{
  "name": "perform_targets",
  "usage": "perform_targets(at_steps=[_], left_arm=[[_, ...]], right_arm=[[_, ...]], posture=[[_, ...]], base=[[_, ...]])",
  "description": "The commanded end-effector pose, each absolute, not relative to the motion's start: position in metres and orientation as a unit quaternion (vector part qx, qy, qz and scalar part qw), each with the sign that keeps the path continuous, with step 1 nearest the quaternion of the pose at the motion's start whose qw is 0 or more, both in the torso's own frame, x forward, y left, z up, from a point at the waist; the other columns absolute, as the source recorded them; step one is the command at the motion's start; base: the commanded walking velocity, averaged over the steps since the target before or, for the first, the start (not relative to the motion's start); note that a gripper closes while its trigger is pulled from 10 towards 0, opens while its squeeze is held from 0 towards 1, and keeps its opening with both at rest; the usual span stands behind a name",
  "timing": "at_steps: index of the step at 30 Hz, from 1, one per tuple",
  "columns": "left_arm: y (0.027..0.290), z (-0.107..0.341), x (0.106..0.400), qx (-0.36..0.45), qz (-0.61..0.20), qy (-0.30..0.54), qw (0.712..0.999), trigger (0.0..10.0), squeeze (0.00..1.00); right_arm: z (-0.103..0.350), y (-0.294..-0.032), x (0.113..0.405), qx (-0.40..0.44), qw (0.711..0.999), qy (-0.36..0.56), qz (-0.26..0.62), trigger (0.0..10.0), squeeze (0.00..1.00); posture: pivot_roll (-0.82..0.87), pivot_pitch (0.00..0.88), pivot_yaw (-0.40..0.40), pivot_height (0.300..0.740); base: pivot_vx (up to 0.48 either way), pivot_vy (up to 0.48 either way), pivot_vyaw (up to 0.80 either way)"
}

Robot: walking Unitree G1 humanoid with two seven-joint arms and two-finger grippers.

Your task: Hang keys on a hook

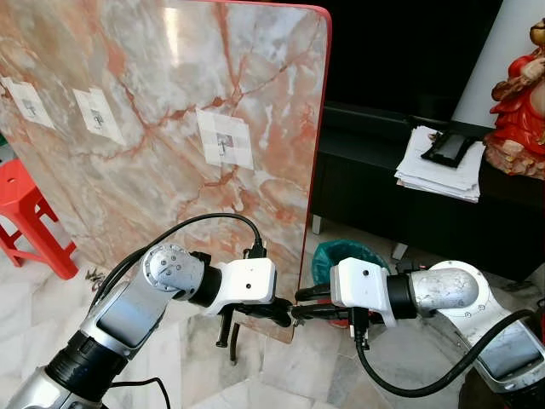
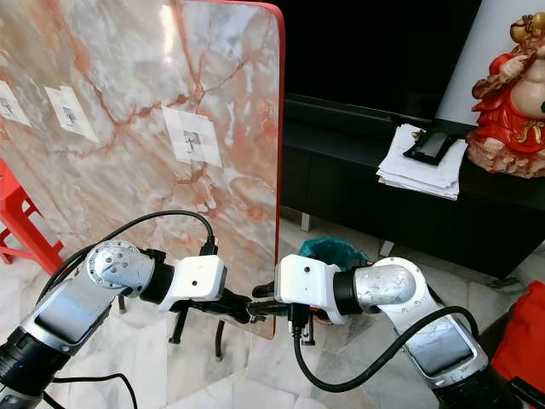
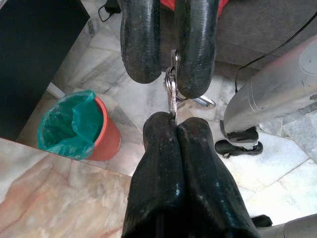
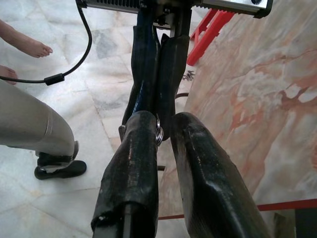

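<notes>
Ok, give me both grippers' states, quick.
Left gripper: shut on the key ring.
Right gripper: open, fingers around the key ring.

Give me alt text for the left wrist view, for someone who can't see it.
The left gripper, fingers closed, pinches a metal key ring, with the right gripper open around the ring from the opposite side. Below sit a red bin with a green liner and marble floor.

Keys (image 3: 172, 88): silver ring, edge-on, pinched at left gripper (image 3: 176, 124) fingertips, reaching between the parted right gripper (image 3: 171, 74) fingers.
</notes>
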State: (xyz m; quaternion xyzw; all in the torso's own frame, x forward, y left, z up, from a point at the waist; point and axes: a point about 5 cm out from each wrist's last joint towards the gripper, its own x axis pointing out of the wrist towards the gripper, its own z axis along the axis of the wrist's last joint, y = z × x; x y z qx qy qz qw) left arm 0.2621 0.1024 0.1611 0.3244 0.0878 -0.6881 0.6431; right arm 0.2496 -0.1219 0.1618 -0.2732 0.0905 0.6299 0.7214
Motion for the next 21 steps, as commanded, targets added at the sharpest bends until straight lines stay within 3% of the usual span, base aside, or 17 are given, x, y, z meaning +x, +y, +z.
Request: perform_targets(at_steps=[1,16,21], left_arm=[[0.098,0.165,0.261,0.332,-0.693,0.079,0.636,10.0,0.00],[0.102,0.167,0.263,0.337,-0.686,0.081,0.640,10.0,0.00],[0.106,0.162,0.260,0.345,-0.691,0.099,0.628,10.0,0.00]], right_arm=[[0.165,-0.124,0.250,-0.276,0.723,0.086,0.628,10.0,0.00],[0.144,-0.142,0.255,-0.310,0.725,0.144,0.598,10.0,0.00],[0.143,-0.143,0.256,-0.309,0.729,0.142,0.594,10.0,0.00]], posture=[[-0.09,0.000,0.034,0.740],[-0.09,0.000,0.034,0.740],[-0.09,0.000,0.036,0.740]], base=[[0.000,0.000,0.00],[0.000,0.000,0.00],[0.000,0.000,0.00]])
